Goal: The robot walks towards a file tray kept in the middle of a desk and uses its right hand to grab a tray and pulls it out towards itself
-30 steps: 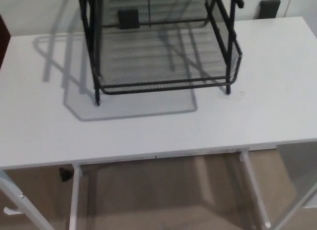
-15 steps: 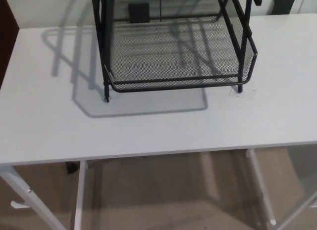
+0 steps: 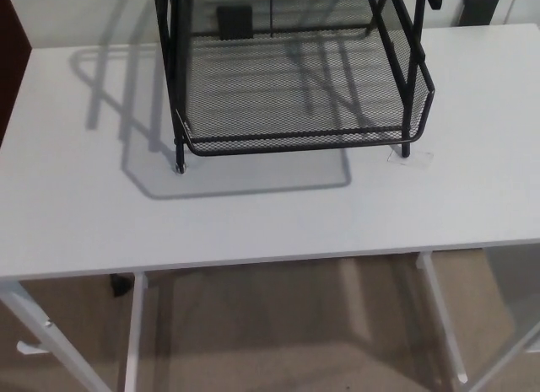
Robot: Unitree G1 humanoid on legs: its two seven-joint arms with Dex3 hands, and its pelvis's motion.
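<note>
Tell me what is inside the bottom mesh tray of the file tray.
The bottom mesh tray looks empty: through its mesh only the white desk and frame shadows show. Its back part is in view too, and nothing lies there.

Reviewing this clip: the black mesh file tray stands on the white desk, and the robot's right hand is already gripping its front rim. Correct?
Not quite. The black mesh file tray does stand on the white desk, but no robot hand appears anywhere in the head view, so nothing is gripping its front rim.
</note>
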